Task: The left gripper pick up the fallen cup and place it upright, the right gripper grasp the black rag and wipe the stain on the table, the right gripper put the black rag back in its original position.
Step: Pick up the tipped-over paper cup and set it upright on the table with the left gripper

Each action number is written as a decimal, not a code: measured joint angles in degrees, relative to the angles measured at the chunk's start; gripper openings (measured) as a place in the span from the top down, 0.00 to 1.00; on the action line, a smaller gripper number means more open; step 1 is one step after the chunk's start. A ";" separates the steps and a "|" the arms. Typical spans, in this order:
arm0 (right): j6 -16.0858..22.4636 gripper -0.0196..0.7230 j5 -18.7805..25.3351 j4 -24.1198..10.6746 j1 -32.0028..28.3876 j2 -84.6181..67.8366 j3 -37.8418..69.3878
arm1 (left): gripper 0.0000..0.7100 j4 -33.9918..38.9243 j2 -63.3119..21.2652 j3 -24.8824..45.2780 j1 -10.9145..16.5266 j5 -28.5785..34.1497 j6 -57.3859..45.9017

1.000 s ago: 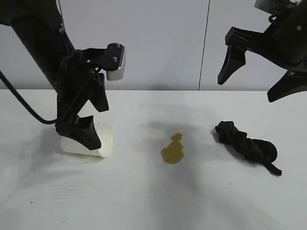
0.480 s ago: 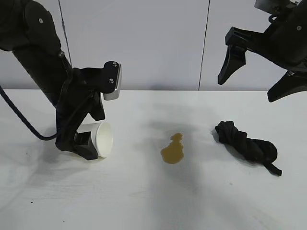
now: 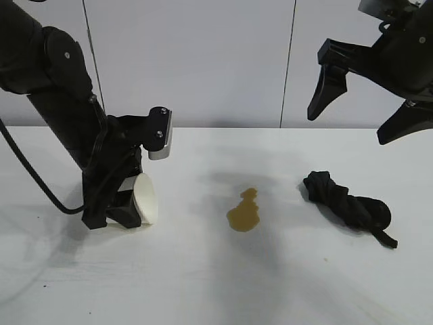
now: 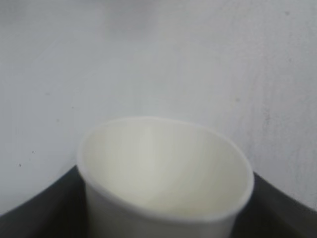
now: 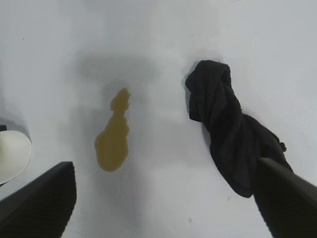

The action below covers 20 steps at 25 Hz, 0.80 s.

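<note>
I am looking across a white matte table backed by a pale grey panelled wall. The white paper cup is sitting toward the tabletop's left side, tipped with its open mouth facing the middle of the tabletop, and I am seeing nothing inside it; in the left wrist view the cup is showing a bare, clean white interior. The left gripper is reaching steeply down from the left arm, its two black fingers closed around the cup's body, with its lower finger down at the tabletop. The right gripper is hanging high above the tabletop's right side, over the black rag, its fingers spread wide and holding nothing. The brownish-yellow stain is lying near the tabletop's middle, between the cup and the rag and well apart from both. The right wrist view is giving me the stain from above, a broad blob with a narrower lobe, just beside the twisted rag, and a sliver of the cup's rim at that picture's edge. The exterior view alone is showing both arms.
</note>
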 joint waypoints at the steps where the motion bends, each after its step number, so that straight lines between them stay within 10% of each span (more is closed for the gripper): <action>1: -0.08 0.07 0.00 0.00 0.00 0.00 0.00 | 0.47 -3.73 -0.89 0.00 1.07 1.03 2.11; 13: -0.45 0.07 0.00 0.00 0.00 0.00 0.00 | 0.44 -62.19 -3.32 8.86 22.05 29.76 50.25; 20: -0.45 0.07 -0.23 0.00 0.00 0.00 0.00 | 0.44 -68.10 2.24 13.54 25.33 34.36 61.96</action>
